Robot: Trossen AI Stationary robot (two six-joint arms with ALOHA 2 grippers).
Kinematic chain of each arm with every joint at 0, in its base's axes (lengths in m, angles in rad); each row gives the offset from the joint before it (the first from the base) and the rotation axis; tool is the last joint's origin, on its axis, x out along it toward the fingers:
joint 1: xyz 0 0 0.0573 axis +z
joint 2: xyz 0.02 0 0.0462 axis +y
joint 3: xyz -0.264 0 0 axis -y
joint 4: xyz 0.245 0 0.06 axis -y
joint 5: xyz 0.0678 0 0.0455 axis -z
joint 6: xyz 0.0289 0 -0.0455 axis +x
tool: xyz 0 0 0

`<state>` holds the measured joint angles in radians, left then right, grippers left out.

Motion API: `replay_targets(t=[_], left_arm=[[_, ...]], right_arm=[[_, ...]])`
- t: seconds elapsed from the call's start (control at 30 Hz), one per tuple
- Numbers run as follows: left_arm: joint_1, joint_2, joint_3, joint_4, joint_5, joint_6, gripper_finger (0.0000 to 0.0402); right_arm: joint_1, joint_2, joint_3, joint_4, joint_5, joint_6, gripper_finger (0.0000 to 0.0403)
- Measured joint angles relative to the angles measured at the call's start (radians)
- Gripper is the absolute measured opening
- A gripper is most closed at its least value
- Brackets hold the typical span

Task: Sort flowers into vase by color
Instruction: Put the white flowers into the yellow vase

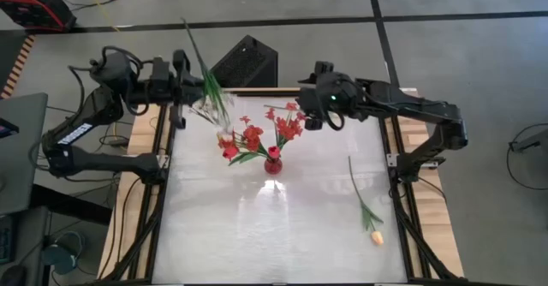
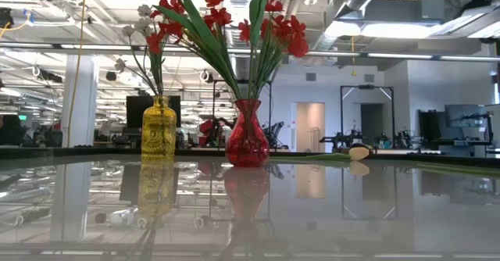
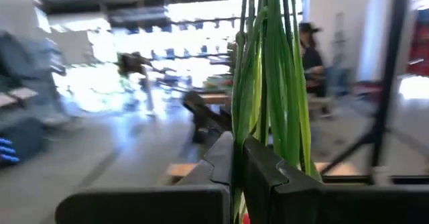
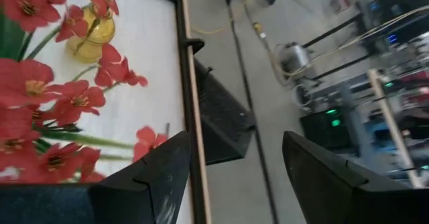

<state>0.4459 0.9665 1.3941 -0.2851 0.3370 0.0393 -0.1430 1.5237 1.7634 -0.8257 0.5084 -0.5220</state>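
My left gripper (image 3: 238,167) is shut on a long green-stemmed spray (image 1: 210,85) over the table's far left. Below it stands a yellow vase (image 2: 158,130), and white blossoms (image 2: 139,12) rise above that vase. A red vase (image 1: 272,163) at the far middle holds bushy red flowers (image 2: 273,26). My right gripper (image 4: 234,163) is open and hovers just above and behind those red flowers, touching nothing. A peach tulip (image 1: 376,237) lies flat on the table near the right edge, its stem (image 1: 358,192) pointing to the far side. My left gripper pinches a bundle of green stems and leaves (image 3: 268,117) between its two fingers (image 3: 265,174). It comes level from the table's left, and the fingers lie across the stems. The stems rise above the fingers. They are held high above the yellow vase (image 1: 224,137).
A black wedge-shaped box (image 1: 247,63) sits just beyond the far edge between the arms. Metal frame rails (image 1: 402,209) run along both table sides. The shiny white tabletop (image 1: 274,235) spreads out on the near side of the vases.
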Motion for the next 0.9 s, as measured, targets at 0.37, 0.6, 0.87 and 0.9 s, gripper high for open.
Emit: replay_targets(t=[0.37,0.6,0.87,0.9], left_arm=[[-0.286,0.002,-0.001,-0.158,-0.006,-0.185,0.0],[-0.541,0.032,-0.024,-0.19,-0.095,-0.242,0.0],[-0.81,0.103,-0.124,-0.206,-0.348,-0.33,0.0],[-0.835,0.113,-0.138,-0.206,-0.373,-0.349,0.0]], right_arm=[[0.175,-0.033,0.0,-0.003,0.022,-0.04,0.0264],[0.32,-0.031,0.0,-0.003,0.024,-0.146,0.0264],[0.482,-0.031,-0.007,-0.004,0.024,-0.186,0.0264],[0.503,-0.031,-0.011,-0.004,0.024,-0.186,0.0264]])
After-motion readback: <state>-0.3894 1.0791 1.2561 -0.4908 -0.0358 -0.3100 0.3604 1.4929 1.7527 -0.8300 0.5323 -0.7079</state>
